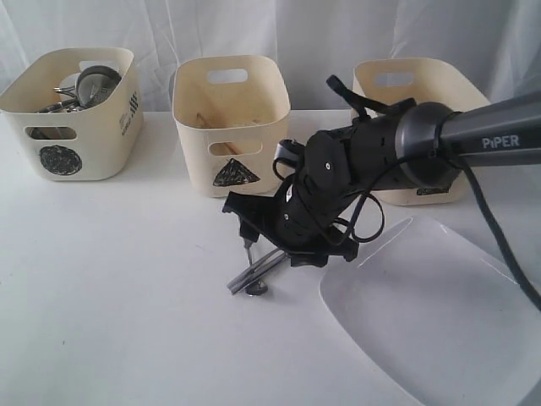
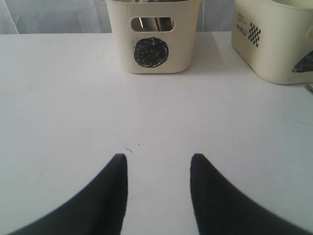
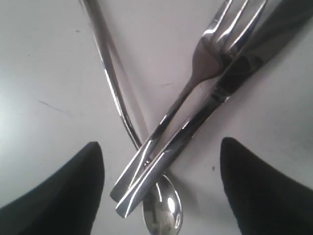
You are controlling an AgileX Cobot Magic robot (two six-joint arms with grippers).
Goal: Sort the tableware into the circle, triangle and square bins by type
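A steel fork (image 3: 195,73) and knife (image 3: 215,98) lie side by side on the white table, their handles crossing over a spoon (image 3: 164,210). My right gripper (image 3: 161,147) hangs open just above them, one finger on each side of the crossed handles, holding nothing. In the exterior view the same cutlery (image 1: 254,275) pokes out below that gripper (image 1: 275,249). The large white plate (image 1: 439,313) lies to its right. The circle bin (image 1: 72,110) holds steel mugs (image 1: 93,85). The triangle bin (image 1: 230,118) stands in the middle. My left gripper (image 2: 159,161) is open over bare table.
The third cream bin (image 1: 414,127) stands at the back right, its front mark hidden by the right arm (image 1: 406,144). The left wrist view shows the circle bin (image 2: 152,34) ahead and the triangle bin (image 2: 274,39) beside it. White cloth hangs behind.
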